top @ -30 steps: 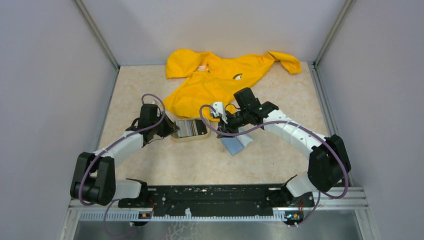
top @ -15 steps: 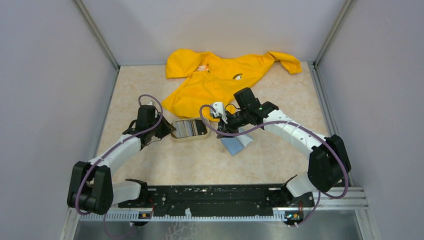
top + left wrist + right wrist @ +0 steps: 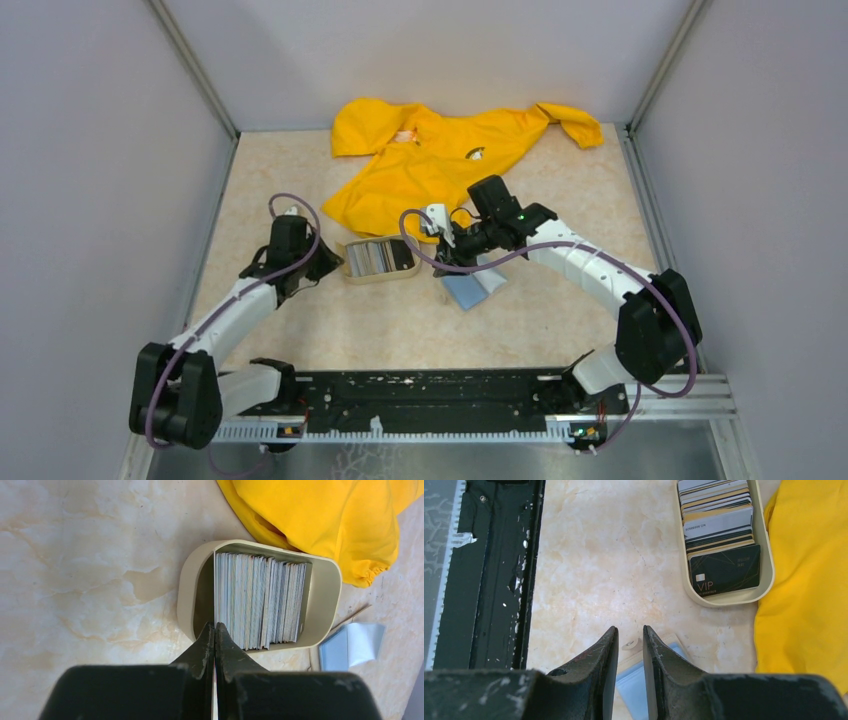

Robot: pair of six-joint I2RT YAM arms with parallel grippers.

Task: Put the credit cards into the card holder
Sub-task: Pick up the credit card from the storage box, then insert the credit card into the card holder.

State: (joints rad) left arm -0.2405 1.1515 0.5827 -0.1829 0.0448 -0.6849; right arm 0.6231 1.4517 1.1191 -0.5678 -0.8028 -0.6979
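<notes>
The credit cards (image 3: 375, 256) stand as a striped stack in a beige oval tray (image 3: 380, 277). In the left wrist view the stack (image 3: 260, 600) shows edge-on. In the right wrist view (image 3: 719, 530) a dark "VIP" card fronts it. My left gripper (image 3: 325, 262) is at the tray's left end, its jaws shut (image 3: 215, 626) on a thin card that shows edge-on at the stack's left side. The card holder (image 3: 470, 288) lies open, bluish inside, right of the tray. My right gripper (image 3: 630, 630) is slightly open and empty, its tips over the holder's snap tab (image 3: 628, 643).
A yellow garment (image 3: 440, 160) lies behind the tray and reaches its far edge (image 3: 325, 520). The black base rail (image 3: 430, 395) runs along the near edge. Grey walls close both sides.
My left arm has drawn back to the left, and its gripper has shifted from the tray's left end slightly outward. The right arm has not moved.
</notes>
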